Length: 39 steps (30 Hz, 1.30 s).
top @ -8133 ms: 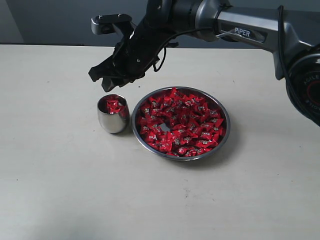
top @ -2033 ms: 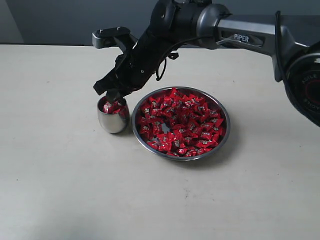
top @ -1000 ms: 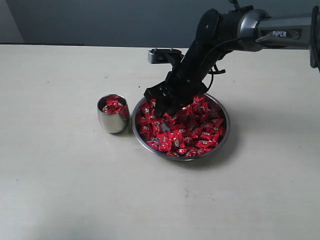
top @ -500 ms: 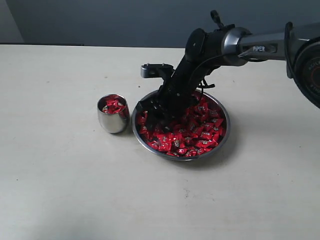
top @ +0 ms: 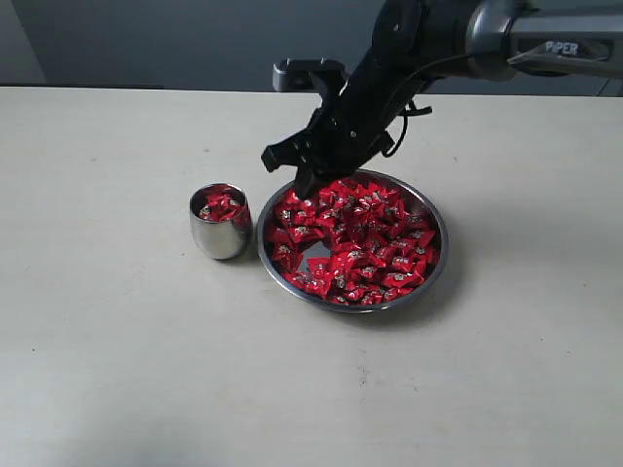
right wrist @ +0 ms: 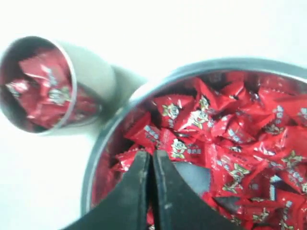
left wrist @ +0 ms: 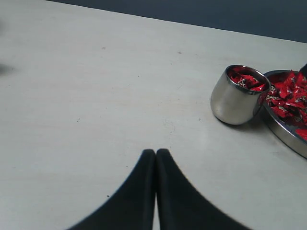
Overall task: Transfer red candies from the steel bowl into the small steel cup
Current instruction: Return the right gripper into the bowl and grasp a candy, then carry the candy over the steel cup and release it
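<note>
1. The right arm (top: 409, 58) hangs over the upper-left rim of the bowl (top: 360, 308), at the centre of the exterior view. The right jaws are pressed shut, with their tips just above the candies (top: 365, 238). The right wrist view shows no wrapper between them, so I judge this pick doubtful.
2. The cup (top: 220, 233) stands upright on the surface (top: 117, 341), just left of the bowl. I cannot tell whether the two touch. It already holds candies close to its brim.
3. The left jaws are closed on nothing, at the bottom centre of the left wrist view and well apart from cup and bowl.
4. Before travelling, I would check that a candy is actually held. If not, I would open over a wrapper beside the bare patch of bowl floor and pinch one pointed end.
5. For the carry, I would lift clear of the rim, move left and centre over the cup's mouth. I would release low, since a wrapper could slide off the near-full heap. I would also avoid nudging the round-bellied cup, which may tip easily.
</note>
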Each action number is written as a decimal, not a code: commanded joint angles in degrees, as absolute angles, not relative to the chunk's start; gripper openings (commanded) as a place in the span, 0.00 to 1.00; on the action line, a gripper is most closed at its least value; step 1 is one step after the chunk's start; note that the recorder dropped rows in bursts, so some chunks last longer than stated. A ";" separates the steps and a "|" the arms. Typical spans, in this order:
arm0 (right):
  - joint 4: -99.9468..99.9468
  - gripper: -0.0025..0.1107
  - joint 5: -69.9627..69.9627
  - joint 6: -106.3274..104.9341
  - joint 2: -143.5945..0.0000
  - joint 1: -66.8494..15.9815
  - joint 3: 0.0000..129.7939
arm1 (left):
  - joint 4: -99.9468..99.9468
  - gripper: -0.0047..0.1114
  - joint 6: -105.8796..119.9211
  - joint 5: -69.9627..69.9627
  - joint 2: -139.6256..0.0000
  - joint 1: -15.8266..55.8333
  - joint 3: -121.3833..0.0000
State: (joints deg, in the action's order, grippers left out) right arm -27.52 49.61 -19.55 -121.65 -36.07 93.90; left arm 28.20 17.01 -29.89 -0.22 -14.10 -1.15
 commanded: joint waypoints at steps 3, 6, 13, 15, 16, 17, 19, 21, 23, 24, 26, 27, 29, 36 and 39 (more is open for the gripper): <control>-38.89 0.04 47.80 -27.98 -119.41 -38.20 94.85 | 28.38 0.04 16.92 -29.53 0.00 -14.20 -1.05; -39.70 0.04 48.17 -28.53 -121.20 -39.99 97.43 | 28.38 0.04 16.92 -29.53 0.00 -14.20 -1.05; -39.20 0.04 48.06 -28.53 -125.90 -43.30 105.14 | 28.34 0.04 16.92 -29.80 0.00 -14.20 -1.05; -38.94 0.04 47.93 -28.53 -127.53 -43.42 106.65 | 28.24 0.04 16.92 -29.90 0.00 -14.20 -1.05; -38.93 0.04 47.78 -28.53 -128.08 -43.42 107.02 | 28.24 0.04 16.92 -29.90 0.00 -14.20 -1.05; -38.45 0.04 47.51 -28.53 -128.82 -43.42 107.30 | 28.24 0.04 16.92 -29.90 0.00 -14.20 -1.05; -36.98 0.04 47.21 -28.53 -129.86 -43.42 107.74 | 28.24 0.04 16.92 -29.90 0.00 -14.20 -1.05; -35.61 0.04 47.21 -28.53 -130.45 -43.42 107.74 | 28.24 0.04 16.92 -29.90 0.00 -14.20 -1.05; -34.04 0.06 46.97 -28.53 -130.57 -43.42 107.74 | 28.24 0.04 16.92 -29.90 0.00 -14.20 -1.05; -33.42 0.09 46.54 -28.53 -130.68 -43.42 107.74 | 28.24 0.04 16.92 -29.90 0.00 -14.20 -1.05; -33.43 0.19 46.16 -28.53 -130.68 -43.42 107.74 | 28.24 0.04 16.92 -29.90 0.00 -14.20 -1.05; -33.43 0.25 46.07 -28.53 -130.68 -43.42 107.74 | 28.24 0.04 16.92 -29.90 0.00 -14.20 -1.05; -33.28 0.33 45.93 -28.53 -130.53 -43.42 107.74 | 28.24 0.04 16.92 -29.90 0.00 -14.20 -1.05; -32.49 0.33 46.07 -28.36 -127.21 -43.31 107.74 | 28.24 0.04 16.92 -29.90 0.00 -14.20 -1.05; -31.17 0.33 45.91 -28.36 -125.76 -43.31 107.74 | 28.24 0.04 16.92 -29.90 0.00 -14.20 -1.05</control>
State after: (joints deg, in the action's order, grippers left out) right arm -32.48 46.45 -28.07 -127.62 -43.57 107.43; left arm 28.20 17.01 -29.89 -0.22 -14.10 -1.15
